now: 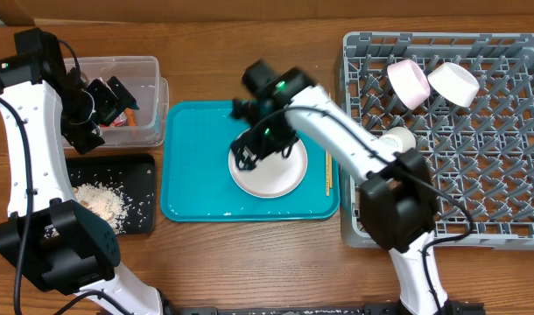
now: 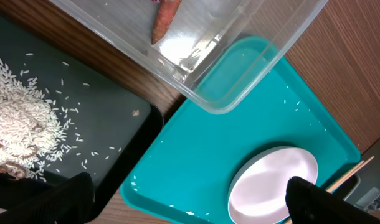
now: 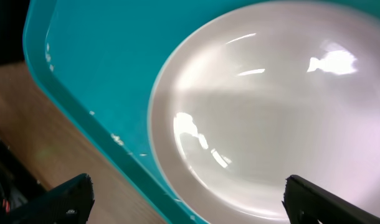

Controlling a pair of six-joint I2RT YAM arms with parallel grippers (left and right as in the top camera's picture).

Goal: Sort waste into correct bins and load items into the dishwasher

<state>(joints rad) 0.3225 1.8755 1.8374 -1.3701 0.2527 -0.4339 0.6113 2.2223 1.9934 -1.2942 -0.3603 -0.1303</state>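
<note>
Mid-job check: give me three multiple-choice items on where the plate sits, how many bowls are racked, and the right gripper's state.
1. Where is the plate?
A) in the clear tub
B) on the teal tray
C) in the black tray

2. How many bowls are in the dish rack?
A) none
B) two
C) four

3. The right gripper is:
A) shut on the chopsticks
B) shut on the plate
C) open over the plate

Answers: B, it lies on the teal tray; B, two sit among the pegs; C, its fingers stand wide apart.
</note>
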